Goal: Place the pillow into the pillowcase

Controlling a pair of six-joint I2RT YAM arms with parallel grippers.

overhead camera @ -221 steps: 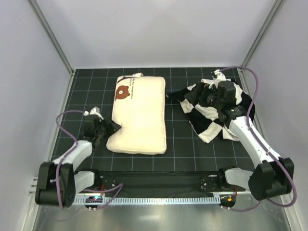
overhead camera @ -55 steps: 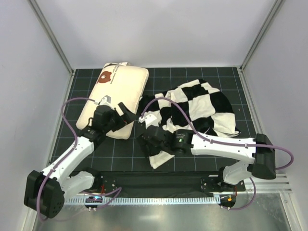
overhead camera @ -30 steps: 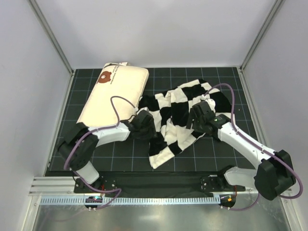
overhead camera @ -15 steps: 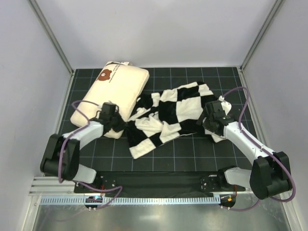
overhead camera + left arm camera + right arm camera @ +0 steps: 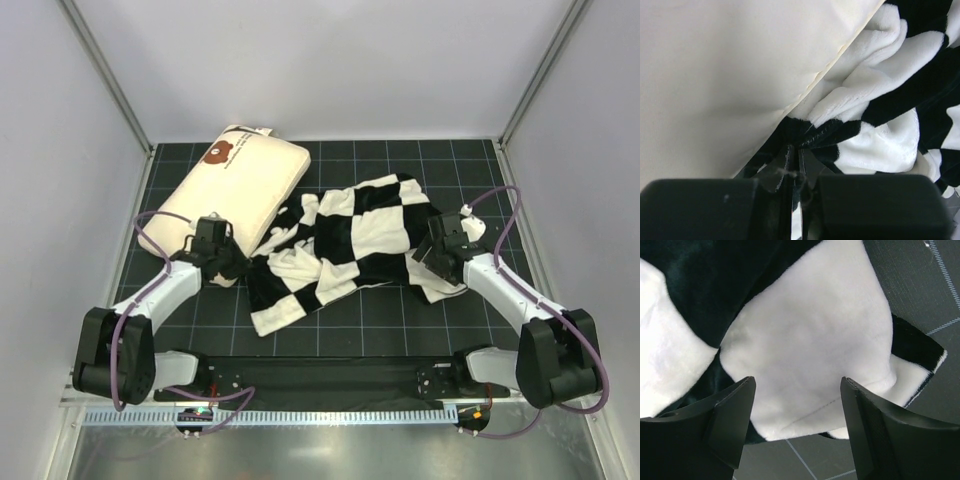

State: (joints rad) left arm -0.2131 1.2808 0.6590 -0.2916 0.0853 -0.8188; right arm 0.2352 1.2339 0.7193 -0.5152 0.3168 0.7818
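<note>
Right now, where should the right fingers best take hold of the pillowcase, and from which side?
Grip the free right-end hem of the pillowcase, coming down from above: it lies flat on the mat under the open right fingers, while the left fingers pinch the opposite end.

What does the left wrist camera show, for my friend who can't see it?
The left gripper is pinched shut on a black edge of the checkered pillowcase. The cream pillow fills the upper left, touching the cloth.

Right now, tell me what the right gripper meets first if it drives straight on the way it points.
The right gripper would meet the pillowcase first: a white square of it lies dead ahead between the open jaws. How close, the wrist view does not show.
</note>
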